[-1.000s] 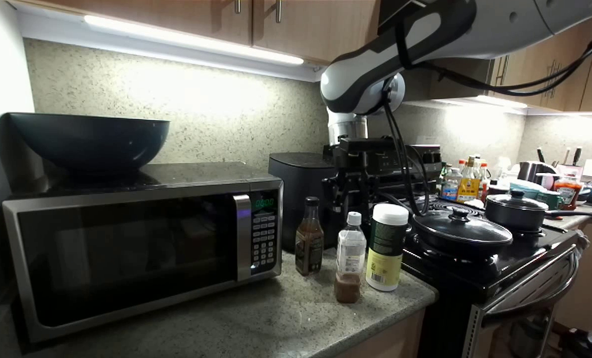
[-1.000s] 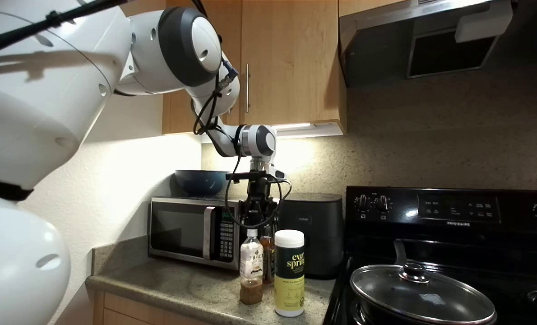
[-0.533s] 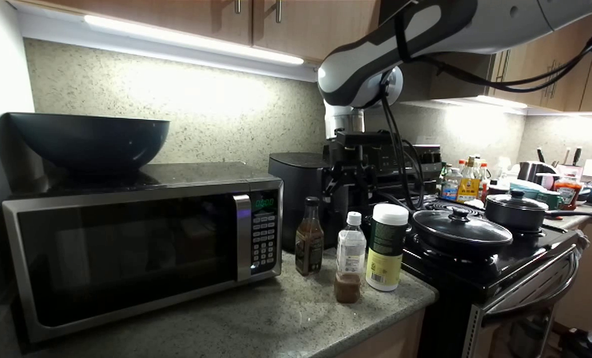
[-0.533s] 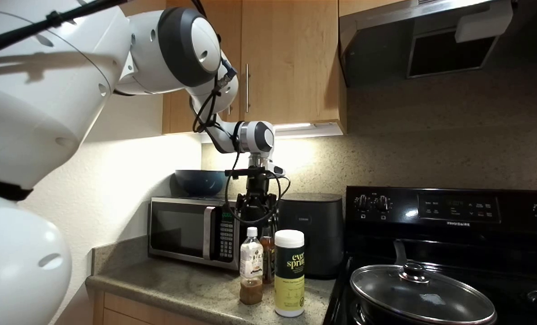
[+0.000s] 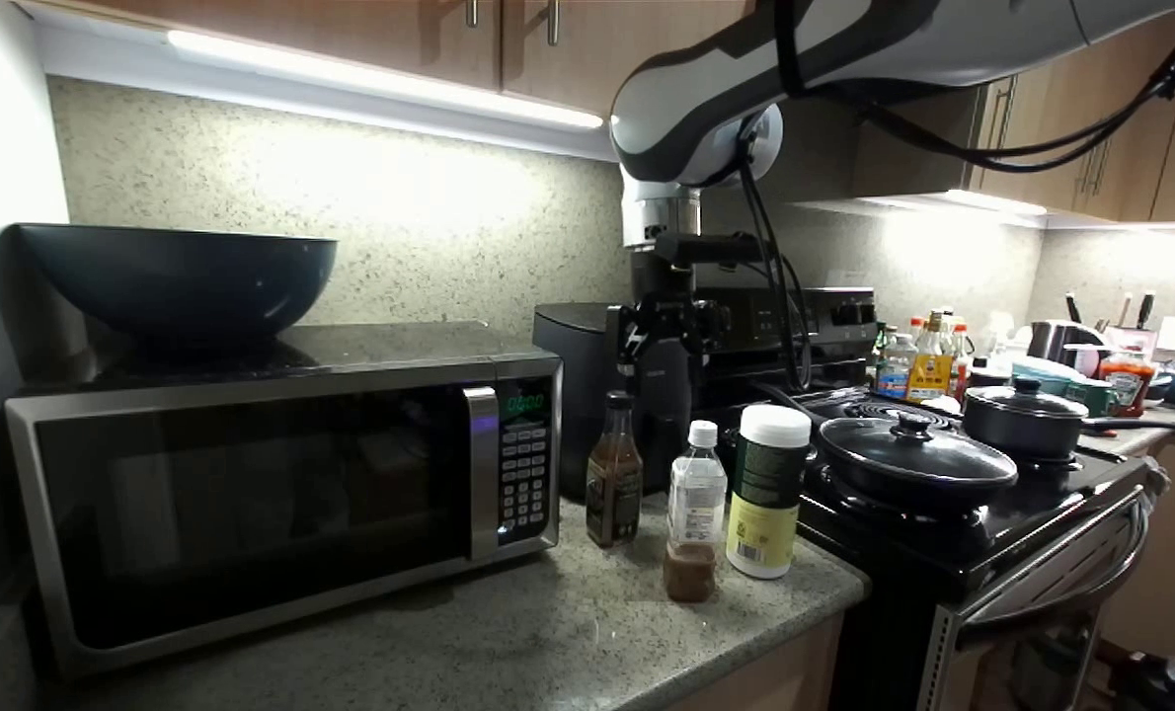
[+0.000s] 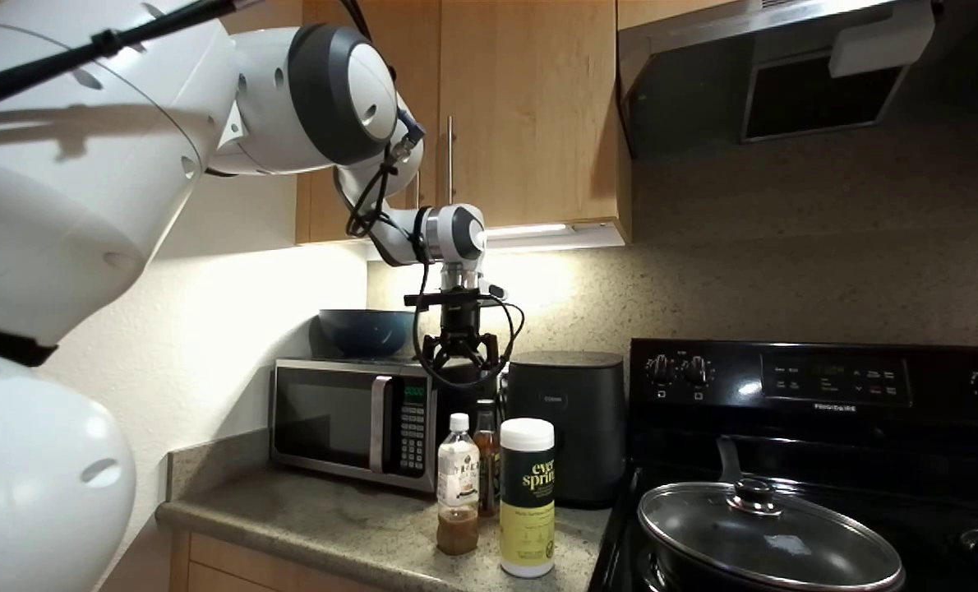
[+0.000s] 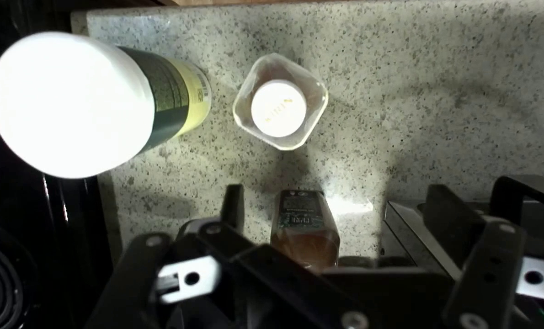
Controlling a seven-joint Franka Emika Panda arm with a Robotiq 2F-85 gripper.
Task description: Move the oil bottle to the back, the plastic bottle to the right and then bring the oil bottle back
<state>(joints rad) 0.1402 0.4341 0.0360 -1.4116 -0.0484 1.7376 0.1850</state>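
A dark brown, see-through oil bottle [image 5: 614, 484] with narrow neck and dark cap stands upright on the speckled grey tabletop [image 5: 509, 632], near the corner of a silver and black microwave [image 5: 272, 513]. Its label is dark, with paler print. In the wrist view its sides look rather flat, and the upper part of the body shines in a reddish brown colour; the neck and cap are hidden there by the hand's own parts. In an exterior view, the oil bottle is partly hidden behind two other things.

One of these is the slim, clear plastic bottle [image 6: 458, 493], with white cap, pale label and a brownish content in its lowest part. It is upright too — from above, its body has a square form with rounded corners. Near it stands a wider, cylindrical container [image 6: 527, 493] with white lid, dark green upper half and yellow lower half.

The black two-fingered hand [image 7: 338, 208] hangs higher than the oil bottle, near to its cap but apart from it. The fingers are spread widely and have hold of nothing — the brown bottle shows below, in the gap between them. A tall black appliance [image 6: 567, 436] with rounded edges stands behind the bottles.
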